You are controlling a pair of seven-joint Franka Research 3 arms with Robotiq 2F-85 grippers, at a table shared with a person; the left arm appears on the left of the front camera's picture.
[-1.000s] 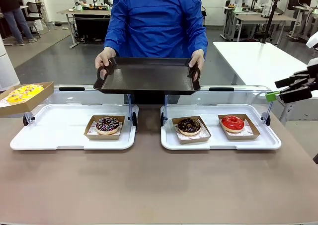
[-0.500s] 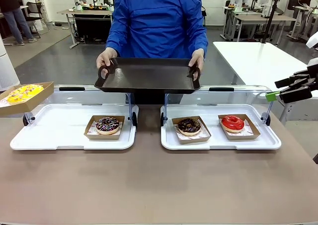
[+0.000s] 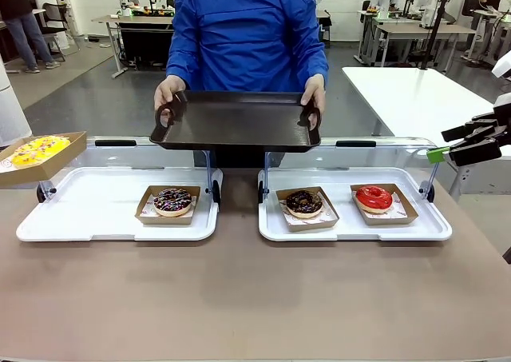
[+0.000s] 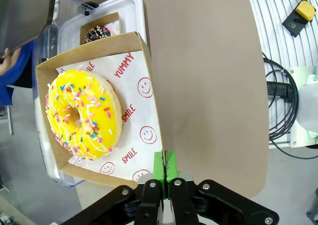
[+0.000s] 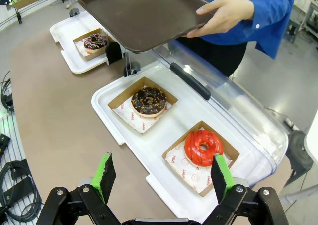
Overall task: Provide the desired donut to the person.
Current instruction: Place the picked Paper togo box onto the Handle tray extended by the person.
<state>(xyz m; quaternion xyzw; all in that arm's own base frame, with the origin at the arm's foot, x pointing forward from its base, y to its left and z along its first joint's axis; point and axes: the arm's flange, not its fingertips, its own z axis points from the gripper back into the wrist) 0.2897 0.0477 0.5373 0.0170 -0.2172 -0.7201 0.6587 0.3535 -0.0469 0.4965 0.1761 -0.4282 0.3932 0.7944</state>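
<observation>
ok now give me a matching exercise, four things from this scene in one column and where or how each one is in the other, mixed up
1. yellow sprinkled donut
2. red donut
3. dark tray
4. right gripper

a. held up by the person
b. open, holding nothing
c. in a cardboard box pinched by the left gripper
d. on the white tray at the robot's right

Pairs: 1-c, 2-d, 3-a, 4-b

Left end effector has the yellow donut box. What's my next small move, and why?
Probably swing the left end effector, shut on the yellow donut's box, toward the dark tray that the person holds out empty.
</observation>
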